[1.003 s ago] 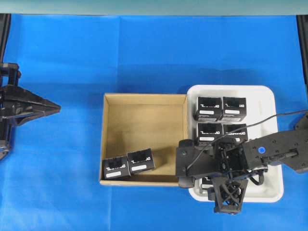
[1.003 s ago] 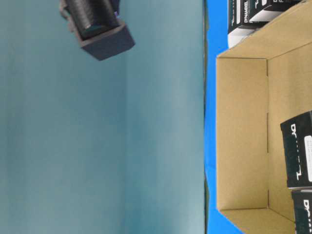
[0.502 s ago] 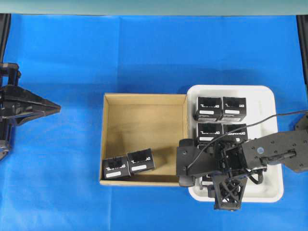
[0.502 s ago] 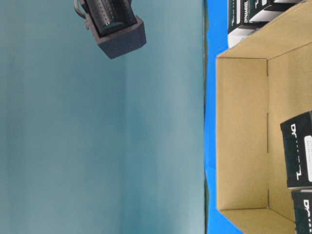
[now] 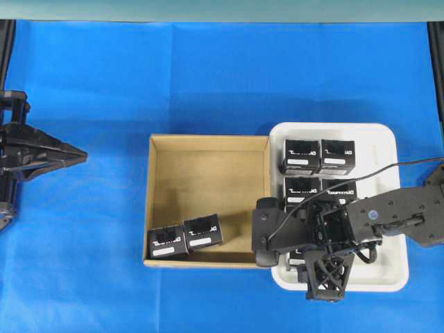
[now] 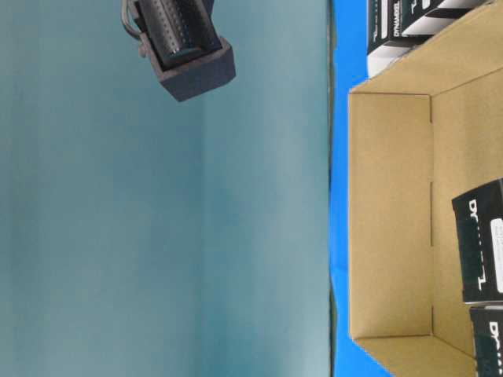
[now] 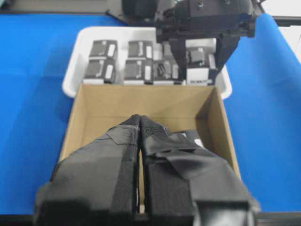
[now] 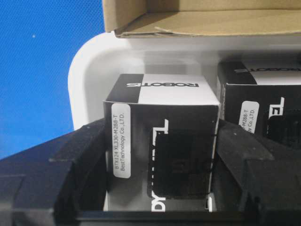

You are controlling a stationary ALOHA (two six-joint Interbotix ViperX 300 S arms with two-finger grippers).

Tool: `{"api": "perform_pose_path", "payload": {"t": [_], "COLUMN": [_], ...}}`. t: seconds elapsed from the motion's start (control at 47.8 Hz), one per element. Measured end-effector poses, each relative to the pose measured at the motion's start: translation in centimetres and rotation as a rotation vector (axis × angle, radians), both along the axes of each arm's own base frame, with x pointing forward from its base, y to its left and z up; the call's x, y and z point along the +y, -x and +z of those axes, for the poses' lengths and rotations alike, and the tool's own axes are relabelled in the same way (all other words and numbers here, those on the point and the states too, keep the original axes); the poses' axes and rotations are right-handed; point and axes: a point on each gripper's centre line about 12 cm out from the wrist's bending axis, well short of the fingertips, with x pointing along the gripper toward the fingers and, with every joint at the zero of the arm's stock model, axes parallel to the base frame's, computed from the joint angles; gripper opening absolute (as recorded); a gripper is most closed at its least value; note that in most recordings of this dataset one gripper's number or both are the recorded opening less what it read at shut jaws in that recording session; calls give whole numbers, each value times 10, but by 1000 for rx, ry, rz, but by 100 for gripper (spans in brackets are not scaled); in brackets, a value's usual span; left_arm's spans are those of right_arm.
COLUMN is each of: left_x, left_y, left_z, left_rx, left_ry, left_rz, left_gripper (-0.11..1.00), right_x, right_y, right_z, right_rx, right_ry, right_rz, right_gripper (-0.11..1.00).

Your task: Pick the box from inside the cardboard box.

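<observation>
- Right gripper (image 8: 160, 197): jaws clamped on a black box (image 8: 162, 150), over the white tray (image 5: 395, 208) near the cardboard box (image 5: 208, 152) wall.
- Two boxes (image 5: 184, 237) remain in the cardboard box's near corner; several already sit in the tray.
- Left gripper (image 7: 140, 123): jaws together, parked well apart.
- Blue desk (image 5: 208, 76); teal wall (image 6: 157, 236) behind.

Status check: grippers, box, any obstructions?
Left gripper shut, parked clear. Right gripper closed on a box over white tray. Two boxes remain in cardboard box.
</observation>
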Motion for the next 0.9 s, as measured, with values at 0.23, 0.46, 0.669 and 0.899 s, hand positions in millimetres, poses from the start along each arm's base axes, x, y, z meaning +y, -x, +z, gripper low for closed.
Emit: {"api": "perform_pose_path", "payload": {"t": [0.23,0.46,0.669,0.899], "left_x": [0,0,0,-1], "left_y": [0,0,0,0], "left_z": [0,0,-1,0], "left_rx": [0,0,2,0], "left_ry": [0,0,0,-2], "left_rz": [-2,0,-2,-3], "left_gripper": [1,1,1,1], "right_x": [-2,-3,-2,-3], "right_y": [-2,-6,-5,-5], "right_z": [1,8,20,44], "right_rx": [-3,-10,-29,-81], "right_ry": [-7,-10,-18,-32], "right_rz": [-14,-18,-16,-17], "right_gripper": [78,93,93,93]}}
